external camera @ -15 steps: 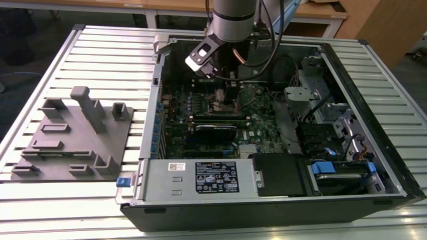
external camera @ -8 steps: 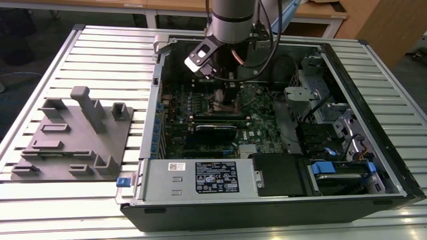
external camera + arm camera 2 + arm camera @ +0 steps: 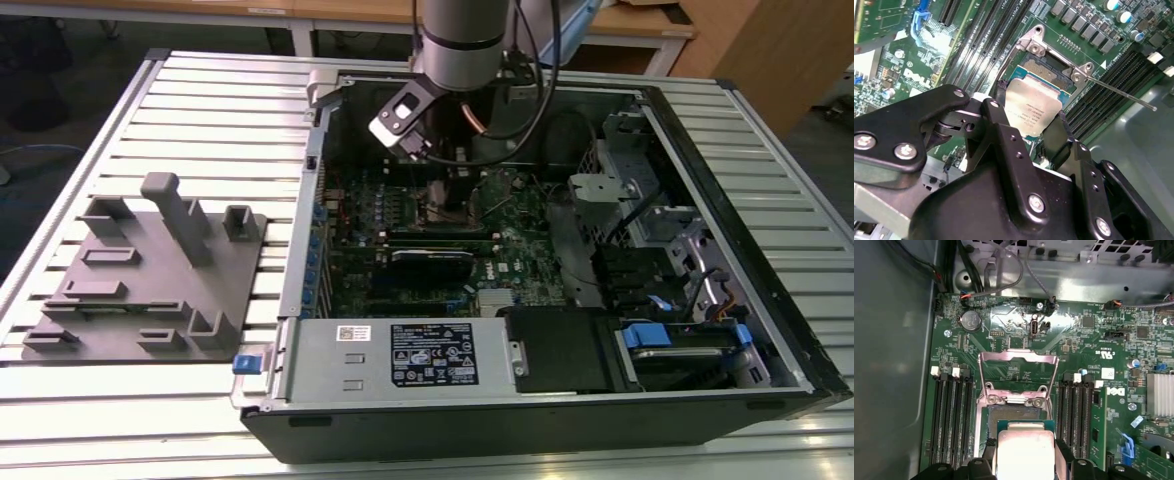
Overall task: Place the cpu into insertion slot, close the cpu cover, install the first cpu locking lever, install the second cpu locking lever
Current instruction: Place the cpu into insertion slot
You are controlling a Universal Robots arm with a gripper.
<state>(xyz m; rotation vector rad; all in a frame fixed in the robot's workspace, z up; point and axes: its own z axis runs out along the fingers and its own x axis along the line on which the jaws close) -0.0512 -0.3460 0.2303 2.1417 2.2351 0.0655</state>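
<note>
**Cpu clamped in the gripper over the open socket**

The gripper (image 3: 1031,114) has its two black fingers (image 3: 1064,132) pressed against opposite edges of the cpu (image 3: 1035,106), whose silvery top faces up in both wrist views. The chip hangs right over the insertion slot (image 3: 1004,416); whether it touches the slot cannot be told. Just beyond, the cpu cover (image 3: 1018,356) stands swung open, green board showing through its square opening. A thin locking lever (image 3: 1119,92) juts out free to one side of the slot. Memory slots (image 3: 951,415) flank the slot on the motherboard (image 3: 514,235), which lies inside the open computer case (image 3: 534,425) on the slatted worktop (image 3: 200,100)
</note>
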